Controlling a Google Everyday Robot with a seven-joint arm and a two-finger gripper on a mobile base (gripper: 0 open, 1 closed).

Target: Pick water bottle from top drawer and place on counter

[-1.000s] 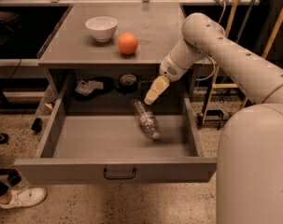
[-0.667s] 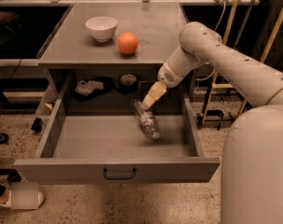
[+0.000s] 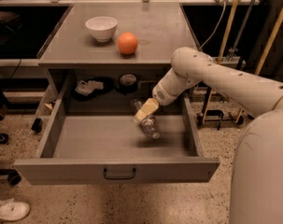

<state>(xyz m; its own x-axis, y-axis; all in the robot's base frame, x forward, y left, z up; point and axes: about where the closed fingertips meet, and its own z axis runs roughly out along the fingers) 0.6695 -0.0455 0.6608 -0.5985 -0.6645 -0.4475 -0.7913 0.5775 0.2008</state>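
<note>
Shoe (image 3: 8,210): white, on the speckled floor at lower left, outside the cabinet and well apart from the drawer's front corner.
Top drawer (image 3: 61,169): pulled out toward the camera. The front panel is level and the left side wall slopes back to the cabinet.
Drawer floor, left part: bare grey metal runs from the left wall to the middle, the widest open room inside the drawer.
Bowl (image 3: 101,28): white, upright on the bench, left of centre and back from the front edge.
Orange (image 3: 127,43): just beside the bowl on its right, apart from it and nearer the front edge.
Bench (image 3: 166,34): flat grey top. The part right of the orange shows bare surface out to the right edge.
Recess above the drawer back: a dark object with a white card (image 3: 88,87) at left, a round dark item (image 3: 128,80) beside it.
Pull handle (image 3: 119,173): dark, at the middle of the front panel.
Water bottle (image 3: 151,126): inside the top drawer, right of centre and tilted, its upper end showing beyond the gripper. It is near the right wall but apart from it.
Gripper (image 3: 145,110): inside the drawer opening, below the bench's front edge, against the bottle's upper part.
Gripper state: cannot tell whether open, closed or gripping the bottle.
Arm (image 3: 215,78): enters from the right and crosses over the drawer's right wall.
Robot body (image 3: 265,171): fills the lower right, beside the drawer's right front corner.
</note>
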